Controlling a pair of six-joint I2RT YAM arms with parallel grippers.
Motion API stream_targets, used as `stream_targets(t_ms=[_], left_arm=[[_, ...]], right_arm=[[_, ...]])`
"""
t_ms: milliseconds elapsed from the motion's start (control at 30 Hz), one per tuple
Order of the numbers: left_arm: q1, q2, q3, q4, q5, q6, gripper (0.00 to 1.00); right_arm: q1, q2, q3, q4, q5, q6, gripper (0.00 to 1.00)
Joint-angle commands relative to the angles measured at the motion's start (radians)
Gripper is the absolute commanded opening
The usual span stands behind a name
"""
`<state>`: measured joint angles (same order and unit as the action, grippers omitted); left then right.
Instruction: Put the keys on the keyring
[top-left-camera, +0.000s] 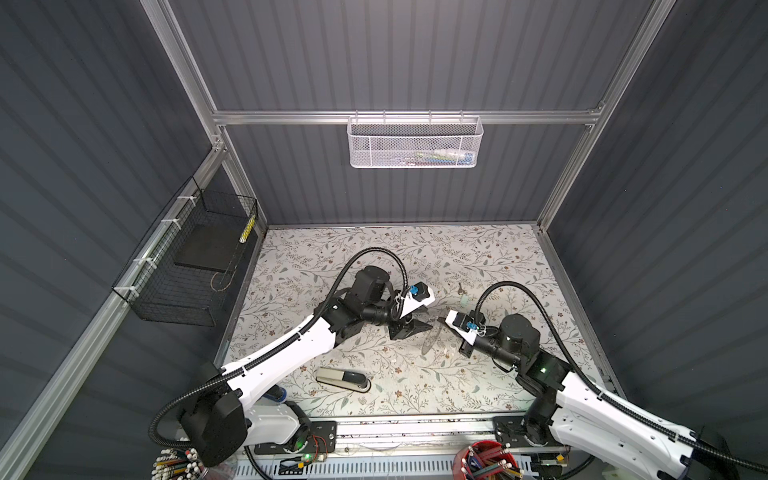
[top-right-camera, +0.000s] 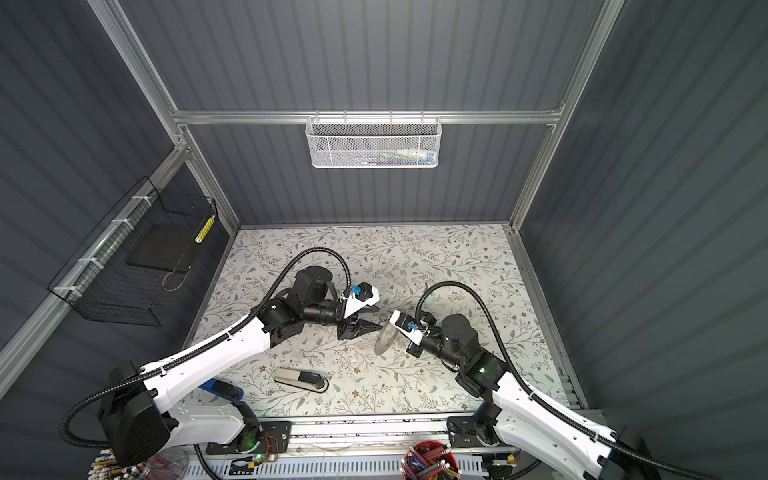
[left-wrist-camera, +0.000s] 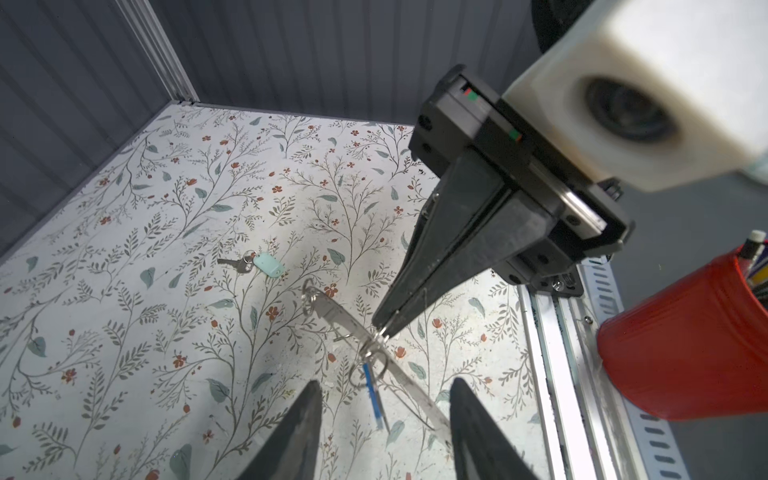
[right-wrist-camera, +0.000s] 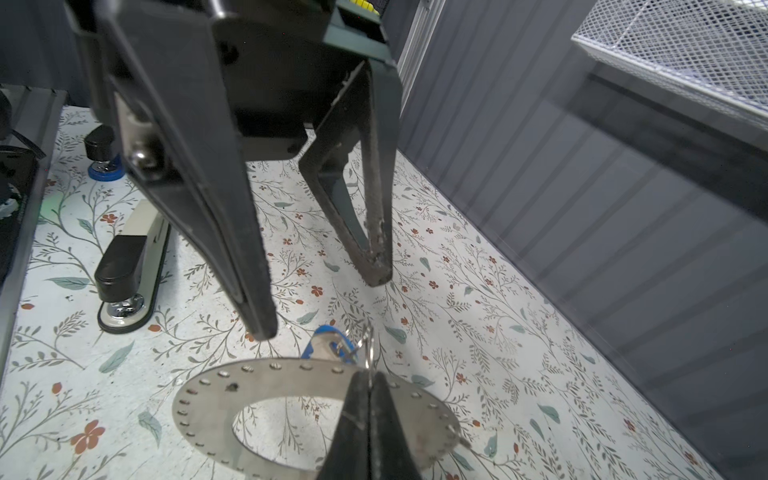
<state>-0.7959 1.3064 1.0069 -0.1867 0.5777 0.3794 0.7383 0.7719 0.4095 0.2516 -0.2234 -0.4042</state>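
My right gripper is shut on the band of the keyring, a flat grey metal ring with tiny holes that it holds tilted above the table. The blue-tagged key hangs by its small split ring from the keyring's edge, right at the right gripper's tips. My left gripper is open, its fingers on either side of the hanging blue key and not touching it. The mint-green-tagged key lies flat on the table, farther back.
A grey-and-black stapler lies near the front of the floral table. A red cup of pencils stands past the front rail. A black wire basket hangs on the left wall and a white mesh basket on the back wall.
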Motion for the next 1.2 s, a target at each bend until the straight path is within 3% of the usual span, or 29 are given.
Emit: stream_targets(t_ms=[0, 167, 533, 600, 767, 1167], left_arm=[[0.006, -0.004, -0.007, 0.021, 0.049, 0.058, 0.43], [0.005, -0.002, -0.002, 0.012, 0.060, 0.083, 0.34], [0.005, -0.022, -0.025, 0.002, 0.060, 0.111, 0.21], [0.006, -0.021, -0.023, -0.005, 0.060, 0.117, 0.21], [0.006, -0.039, -0.019, -0.037, 0.041, 0.144, 0.33], [0.006, -0.070, -0.011, -0.109, 0.031, 0.213, 0.31]], right_arm=[[-0.005, 0.001, -0.002, 0.071, -0.077, 0.019, 0.00], [-0.008, 0.003, -0.002, 0.077, -0.148, 0.026, 0.00], [-0.010, 0.008, 0.001, 0.086, -0.189, 0.027, 0.00], [-0.010, 0.008, 0.001, 0.087, -0.191, 0.027, 0.00], [-0.012, -0.001, -0.001, 0.086, -0.196, 0.034, 0.00], [-0.021, 0.000, 0.001, 0.069, -0.227, 0.040, 0.00]])
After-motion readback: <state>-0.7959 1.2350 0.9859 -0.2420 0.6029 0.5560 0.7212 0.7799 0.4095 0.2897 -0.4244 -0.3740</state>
